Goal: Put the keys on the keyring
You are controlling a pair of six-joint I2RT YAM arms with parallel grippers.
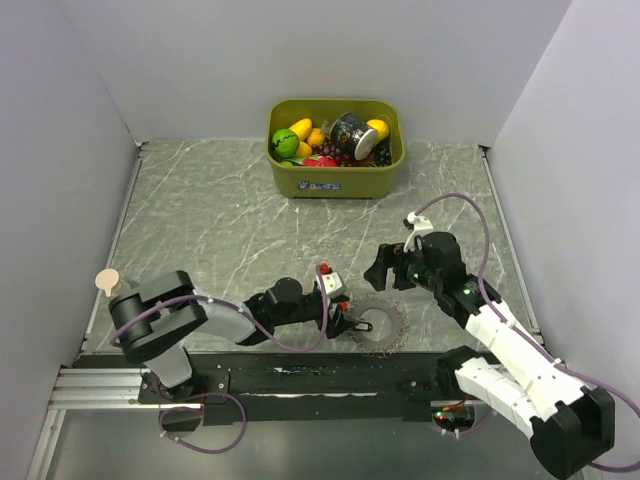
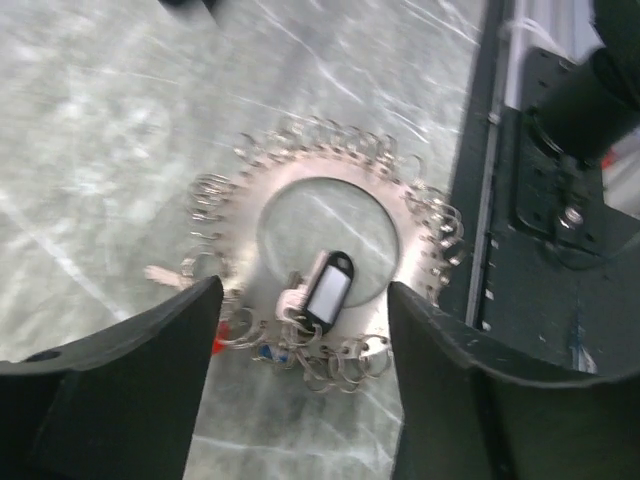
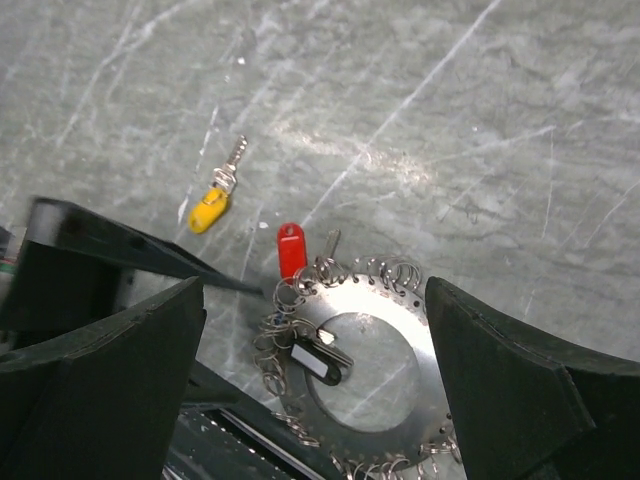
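Top view: the left gripper [image 1: 350, 322] is seen low over the table [image 1: 200, 230], at the left rim of the keyring [image 1: 388, 335]. Its jaw spacing can't be read here, as the fingers are small and dark. The right gripper [image 1: 378, 275] is held just behind the keyring, apart from it. A black-tagged key can be made out at the keyring, by the left fingers. A green bin [image 1: 335, 178] of toy fruit [image 1: 300, 128] is set at the far edge, well apart.

Left wrist: the left fingers [image 2: 130, 380] are spread wide, with nothing pinched. The keyring is seen flat on the table between them, its far rim blurred. A black-tagged key [image 2: 328, 290] is seen at the near rim, its tag lying across the hole. A red fleck [image 2: 215, 343] is partly cut off by the left finger, and a blue fleck is seen among the rings to its right. Whether they are threaded can't be told. A silver key [image 2: 165, 273] is seen at the left rim, attachment unclear.

Right wrist: the right fingers [image 3: 520, 380] are spread wide and empty. The keyring's lower edge is cropped. A red-tagged key [image 3: 290, 248] is seen touching the upper-left rim, threaded or merely resting can't be told. A yellow-tagged key [image 3: 210, 208] is seen loose on the table, apart from the ring. A dark bar [image 3: 130, 245] at the left is a finger of the left gripper.
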